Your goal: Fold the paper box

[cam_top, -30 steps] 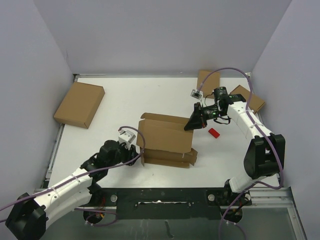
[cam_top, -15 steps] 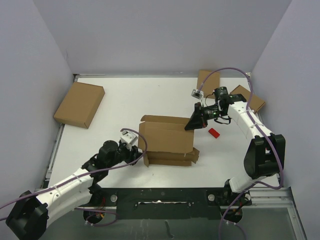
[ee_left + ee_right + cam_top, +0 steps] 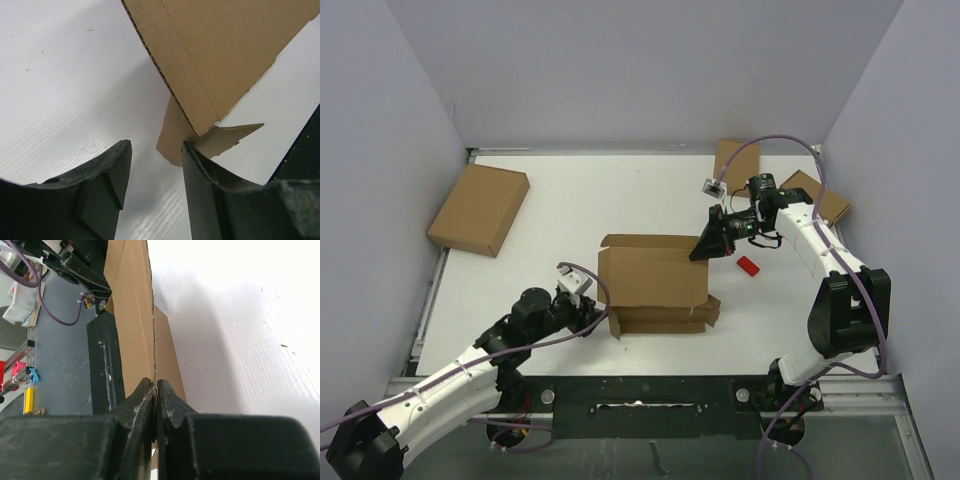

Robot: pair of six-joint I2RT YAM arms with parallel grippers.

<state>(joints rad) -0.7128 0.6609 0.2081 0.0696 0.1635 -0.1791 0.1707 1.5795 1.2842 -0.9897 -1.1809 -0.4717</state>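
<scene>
From above, the raised panel of the paper box [image 3: 655, 280] hides the tray behind it, and no slits can be made out. The left wrist view cuts off all but one lower corner of the box: a creased brown panel with a corrugated edge, and a small pointed flap splayed out under it. The box stands near the middle of the white surface [image 3: 570, 205]. Its broad panel is tilted up and a lower layer with small side flaps shows along its near edge.

The right claw [image 3: 701, 252] is at the box's upper right corner, its fingers pressed together on the thin edge of the upright panel. The left claw [image 3: 592, 315] sits low at the box's near left corner with its fingers apart. One finger is at the panel's corner, and whether it touches is unclear.

A larger cardboard box [image 3: 479, 208] lies well left of the paper box. Two smaller boxes [image 3: 736, 162] [image 3: 815, 196] lie beyond its right side, and a small red object [image 3: 749, 265] lies just right of it.
</scene>
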